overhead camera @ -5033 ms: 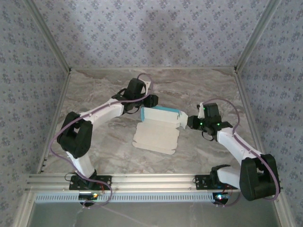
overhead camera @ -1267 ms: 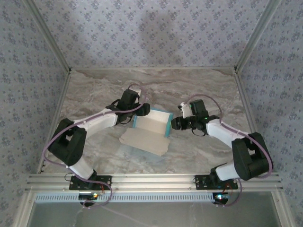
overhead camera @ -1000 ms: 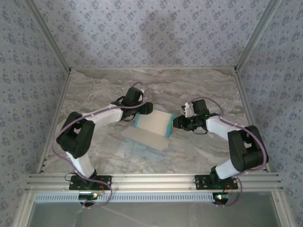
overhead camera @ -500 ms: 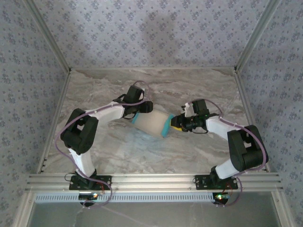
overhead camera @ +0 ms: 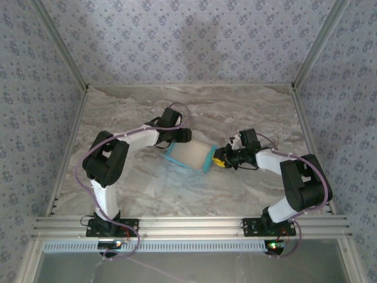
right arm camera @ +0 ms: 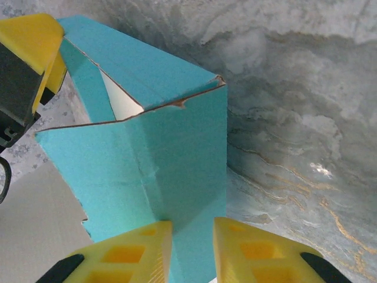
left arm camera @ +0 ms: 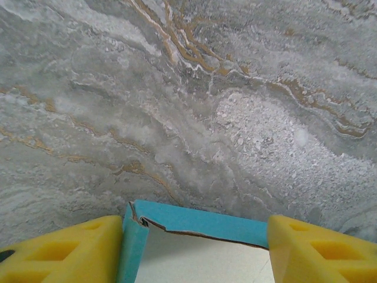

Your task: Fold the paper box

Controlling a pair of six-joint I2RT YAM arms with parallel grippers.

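The paper box (overhead camera: pixel 189 155) lies mid-table, beige face up with light blue edges. My left gripper (overhead camera: pixel 175 141) is at its far left end. In the left wrist view the yellow fingers (left arm camera: pixel 59 250) bracket the box's blue wall (left arm camera: pixel 200 221), standing wide apart, not shut on it. My right gripper (overhead camera: pixel 220 160) is at the box's right end. In the right wrist view its jaws (right arm camera: pixel 191 244) stand a narrow gap apart, over a creased blue end panel (right arm camera: pixel 147 147) that shows in the gap. Whether they pinch it is unclear.
The marble table (overhead camera: pixel 247 112) is walled by patterned panels on three sides, with an aluminium rail (overhead camera: pixel 188 224) along the near edge. Both forearms angle inward toward the box.
The beige flap that lay spread on the table toward the near side has come up, and the box is now compact. My right gripper has slid in against its right end.
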